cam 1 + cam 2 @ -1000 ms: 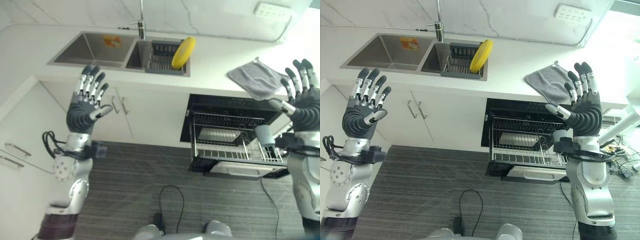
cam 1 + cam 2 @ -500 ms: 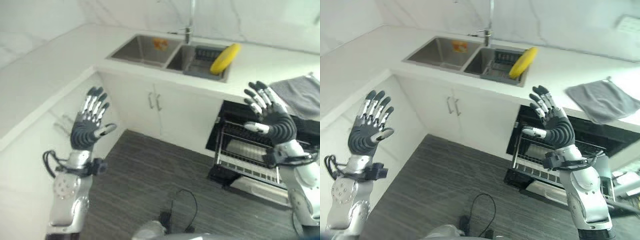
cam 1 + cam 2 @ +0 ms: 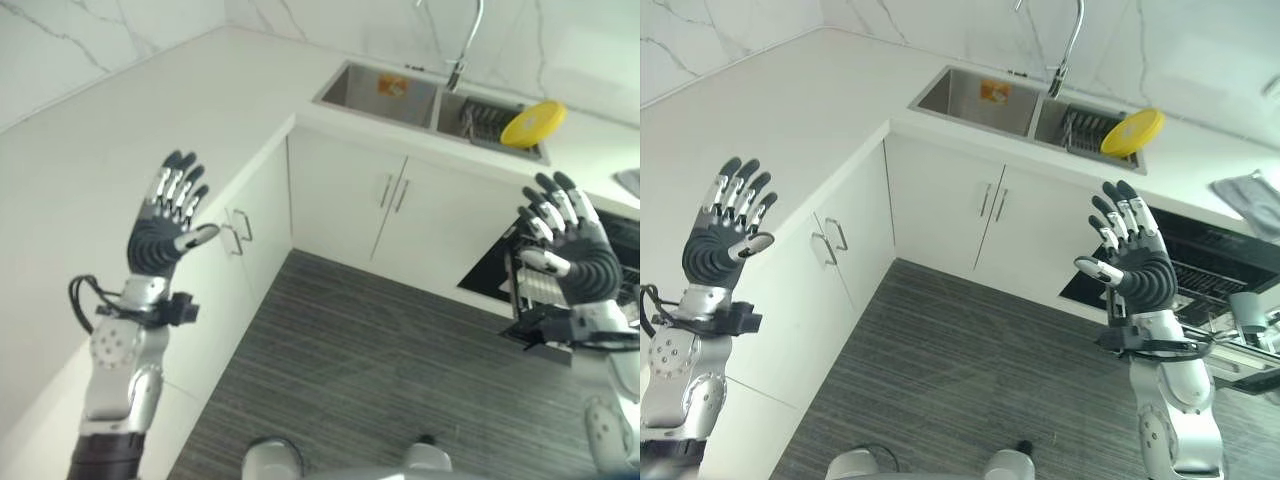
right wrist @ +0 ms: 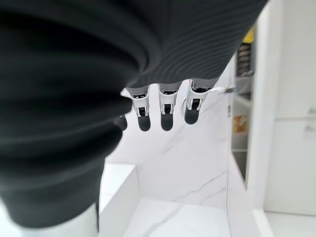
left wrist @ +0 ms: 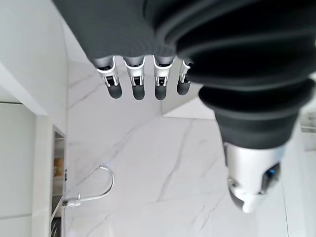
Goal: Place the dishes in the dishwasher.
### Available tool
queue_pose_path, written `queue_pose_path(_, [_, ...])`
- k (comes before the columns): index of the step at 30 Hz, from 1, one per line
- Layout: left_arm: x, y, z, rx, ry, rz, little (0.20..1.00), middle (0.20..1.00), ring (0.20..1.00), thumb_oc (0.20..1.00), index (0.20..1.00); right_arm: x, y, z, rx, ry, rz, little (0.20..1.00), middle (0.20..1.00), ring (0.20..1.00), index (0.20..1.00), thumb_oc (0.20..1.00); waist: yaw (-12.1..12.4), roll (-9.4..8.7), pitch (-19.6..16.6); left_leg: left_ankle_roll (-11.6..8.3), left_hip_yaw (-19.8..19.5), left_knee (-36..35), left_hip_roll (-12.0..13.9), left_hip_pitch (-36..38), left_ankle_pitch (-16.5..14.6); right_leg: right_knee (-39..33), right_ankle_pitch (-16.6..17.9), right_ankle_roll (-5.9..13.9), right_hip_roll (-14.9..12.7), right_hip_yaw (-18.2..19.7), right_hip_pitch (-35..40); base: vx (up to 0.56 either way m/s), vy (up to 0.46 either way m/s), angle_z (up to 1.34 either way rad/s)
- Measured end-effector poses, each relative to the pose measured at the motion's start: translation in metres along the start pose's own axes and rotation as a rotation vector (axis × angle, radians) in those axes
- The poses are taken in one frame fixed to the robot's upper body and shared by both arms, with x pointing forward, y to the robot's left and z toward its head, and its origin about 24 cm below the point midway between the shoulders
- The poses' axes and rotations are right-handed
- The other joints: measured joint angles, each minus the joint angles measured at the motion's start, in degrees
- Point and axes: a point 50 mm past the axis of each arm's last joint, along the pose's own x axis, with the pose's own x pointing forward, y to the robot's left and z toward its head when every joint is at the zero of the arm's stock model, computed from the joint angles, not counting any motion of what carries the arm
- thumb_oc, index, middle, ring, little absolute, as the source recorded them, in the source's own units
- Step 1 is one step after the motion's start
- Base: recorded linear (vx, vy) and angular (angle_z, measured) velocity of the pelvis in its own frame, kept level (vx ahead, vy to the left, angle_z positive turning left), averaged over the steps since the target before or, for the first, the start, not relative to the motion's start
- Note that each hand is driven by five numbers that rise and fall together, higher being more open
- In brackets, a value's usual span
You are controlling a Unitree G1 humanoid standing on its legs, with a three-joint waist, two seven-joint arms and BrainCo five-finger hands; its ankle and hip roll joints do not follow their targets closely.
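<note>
A yellow plate (image 3: 1133, 132) stands on edge in a wire dish rack (image 3: 1087, 131) in the right basin of the sink. The dishwasher (image 3: 1215, 262) is open under the counter at the far right, its wire rack (image 3: 1206, 285) pulled out. My left hand (image 3: 720, 243) is raised in front of the left cabinets, fingers straight and spread, holding nothing. My right hand (image 3: 1134, 264) is held up in front of the dishwasher, also open and empty.
A white L-shaped counter (image 3: 120, 130) wraps round the left side and the back. The steel double sink (image 3: 985, 97) has a tall tap (image 3: 1064, 45). White cabinet doors (image 3: 980, 215) stand below it. A grey cloth (image 3: 1248, 190) lies on the counter above the dishwasher. Dark striped floor (image 3: 970, 390) lies between.
The camera has swung left: the sink, plate and dishwasher have shifted toward the right of the picture and more left counter shows. Both hands stay raised and open.
</note>
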Motion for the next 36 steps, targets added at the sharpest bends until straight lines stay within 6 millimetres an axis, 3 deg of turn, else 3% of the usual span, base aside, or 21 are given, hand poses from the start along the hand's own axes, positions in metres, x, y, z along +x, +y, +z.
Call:
queue_pose_path(1, [0.002,-0.009,0.001,-0.014,-0.008,-0.038,1.000,1.000,1.000,1.000,1.000,0.003,-0.002,0.003,-0.022,-0.004,0.011,1.000,1.000,1.000,1.000,1.000,-1.42,0.04,-0.24,0.60,0.30,-3.42,-2.39,1.23,1.74,-2.34,-1.92,-2.22,3.38,-0.06,1.55,0.04,0.184,-0.08])
queue_pose_path(3, [0.005,-0.022,0.000,-0.030,-0.020,-0.055,1.000,1.000,1.000,1.000,1.000,0.002,-0.004,0.001,-0.030,0.011,-0.011,1.000,1.000,1.000,1.000,1.000,-1.91,0.21,-1.07,1.44,1.09,-6.13,-5.03,2.57,2.41,-7.72,-2.95,-4.00,4.85,0.20,4.22,0.06,0.067,-0.07])
queue_pose_path(6, [0.006,-0.028,0.007,-0.002,-0.045,-0.051,1.000,1.000,1.000,1.000,1.000,-0.003,-0.006,-0.003,-0.044,0.047,-0.025,1.000,1.000,1.000,1.000,1.000,-2.97,0.70,-2.73,1.77,2.88,-8.28,-8.03,4.86,3.59,-16.67,-1.35,-5.41,4.44,2.23,8.87,0.05,-0.061,-0.28])
queue_pose_path(11, [0.010,-0.029,0.008,0.025,-0.059,-0.030,1.000,1.000,1.000,1.000,1.000,0.004,-0.004,-0.006,-0.067,0.039,-0.014,1.000,1.000,1.000,1.000,1.000,-3.77,2.63,-3.51,1.30,2.46,-8.28,-6.67,5.50,3.61,-16.54,-1.44,-5.35,5.89,3.67,8.87,0.01,-0.177,-0.20])
queue_pose_path(17, [0.011,-0.028,0.010,0.033,-0.069,-0.010,1.000,1.000,1.000,1.000,1.000,0.015,-0.001,-0.002,-0.090,0.006,-0.009,1.000,1.000,1.000,1.000,1.000,-4.36,5.29,-5.09,-1.40,2.98,-7.40,-4.49,5.90,2.52,-16.46,-2.77,-6.84,7.92,3.93,8.71,0.07,-0.301,-0.08])
queue_pose_path(19, [0.013,-0.028,0.011,0.035,-0.084,-0.008,1.000,1.000,1.000,1.000,1.000,0.015,0.000,-0.005,-0.089,0.020,-0.001,1.000,1.000,1.000,1.000,1.000,-3.90,5.43,-5.07,-3.05,4.11,0.45,-1.95,2.85,0.03,-12.36,-5.37,-9.52,9.52,5.49,6.35,0.05,-0.258,-0.33])
queue_pose_path(20, [0.012,-0.027,0.010,0.035,-0.078,-0.007,1.000,1.000,1.000,1.000,1.000,0.015,0.000,-0.006,-0.089,0.023,0.004,1.000,1.000,1.000,1.000,1.000,-3.62,4.71,-4.87,-3.34,3.09,8.30,-0.27,-0.48,-0.40,-10.50,-6.23,-10.45,10.26,6.05,5.53,0.08,-0.268,-0.40])
queue_pose_path(21, [0.012,-0.027,0.008,0.032,-0.071,-0.006,1.000,1.000,1.000,1.000,1.000,0.014,-0.002,-0.007,-0.091,0.028,0.003,1.000,1.000,1.000,1.000,1.000,-3.56,3.65,-4.94,-4.74,1.48,15.25,0.61,-4.16,0.63,-9.53,-6.69,-11.15,10.20,6.52,4.96,0.15,-0.228,-0.33])
queue_pose_path(22, [0.011,-0.028,0.007,0.025,-0.067,-0.010,1.000,1.000,1.000,1.000,1.000,0.014,-0.007,-0.005,-0.103,0.025,-0.011,1.000,1.000,1.000,1.000,1.000,-3.57,2.89,-4.45,-5.16,-2.08,25.78,1.78,-10.04,3.93,-9.41,-6.96,-12.02,10.26,6.95,5.41,0.18,-0.156,-0.18])
queue_pose_path(23, [0.010,-0.028,0.005,0.019,-0.061,-0.015,1.000,1.000,1.000,1.000,1.000,0.013,-0.009,-0.005,-0.105,0.026,-0.021,1.000,1.000,1.000,1.000,1.000,-3.63,2.48,-4.10,-4.31,-3.10,28.02,1.49,-11.43,2.52,-9.92,-6.77,-12.65,10.15,6.66,6.14,0.18,-0.068,-0.18])
queue_pose_path(24, [0.007,-0.028,0.002,0.016,-0.046,-0.013,1.000,1.000,1.000,1.000,1.000,0.013,-0.008,-0.007,-0.099,0.029,-0.024,1.000,1.000,1.000,1.000,1.000,-3.44,2.67,-4.19,-3.74,-3.53,24.97,-0.34,-11.05,0.50,-10.82,-6.76,-12.64,9.97,6.64,6.54,0.16,-0.003,-0.26])
queue_pose_path(26, [0.004,-0.028,-0.001,0.010,-0.032,-0.012,1.000,1.000,1.000,1.000,1.000,0.016,-0.003,-0.007,-0.092,0.023,0.004,1.000,1.000,1.000,1.000,1.000,-2.65,4.01,-3.52,-3.08,-3.41,13.15,-3.61,-7.73,0.04,-11.83,-6.48,-12.68,10.26,6.44,7.45,0.25,0.053,-0.33])
queue_pose_path(29, [0.004,-0.025,-0.008,0.006,-0.006,0.015,1.000,1.000,1.000,1.000,1.000,0.019,0.012,-0.018,-0.087,0.055,0.066,1.000,1.000,1.000,1.000,1.000,-2.17,5.18,-2.97,-4.00,-5.01,-9.03,-5.82,-4.48,2.60,-16.49,-5.57,-11.87,11.89,8.24,10.24,0.31,0.062,-0.03])
queue_pose_path(31, [0.006,-0.025,-0.012,-0.006,-0.003,0.034,1.000,1.000,1.000,1.000,1.000,0.023,0.010,-0.019,-0.092,0.055,0.059,1.000,1.000,1.000,1.000,1.000,-0.97,6.25,-0.15,-5.71,-7.64,-8.92,-4.45,-6.40,4.06,-16.50,-4.91,-13.38,13.14,10.42,12.26,0.29,0.041,-0.07])
queue_pose_path(32, [0.004,-0.025,-0.014,-0.019,0.005,0.046,1.000,1.000,1.000,1.000,1.000,0.023,0.007,-0.018,-0.098,0.053,0.049,1.000,1.000,1.000,1.000,1.000,0.73,7.77,0.67,-6.28,-8.71,-8.88,-3.35,-9.24,4.28,-16.50,-5.87,-13.86,13.91,11.74,13.24,0.50,0.108,-0.23])
queue_pose_path(34, [0.002,-0.025,-0.015,-0.019,0.012,0.045,1.000,1.000,1.000,1.000,1.000,0.023,0.003,-0.016,-0.107,0.047,0.042,1.000,1.000,1.000,1.000,1.000,1.09,8.67,2.09,-6.25,-8.21,-8.57,-3.80,-11.10,4.24,-16.52,-8.40,-12.75,13.63,13.31,16.77,0.54,0.171,-0.39])
queue_pose_path(36, [-0.001,-0.022,-0.011,-0.007,-0.001,0.054,1.000,1.000,1.000,1.000,1.000,0.019,0.003,-0.011,-0.111,0.031,0.052,1.000,1.000,1.000,1.000,1.000,2.08,8.73,1.90,-4.96,-9.78,-7.91,-4.44,-9.45,4.76,-16.30,-11.02,-11.02,12.30,17.59,18.22,0.40,0.182,-0.92])
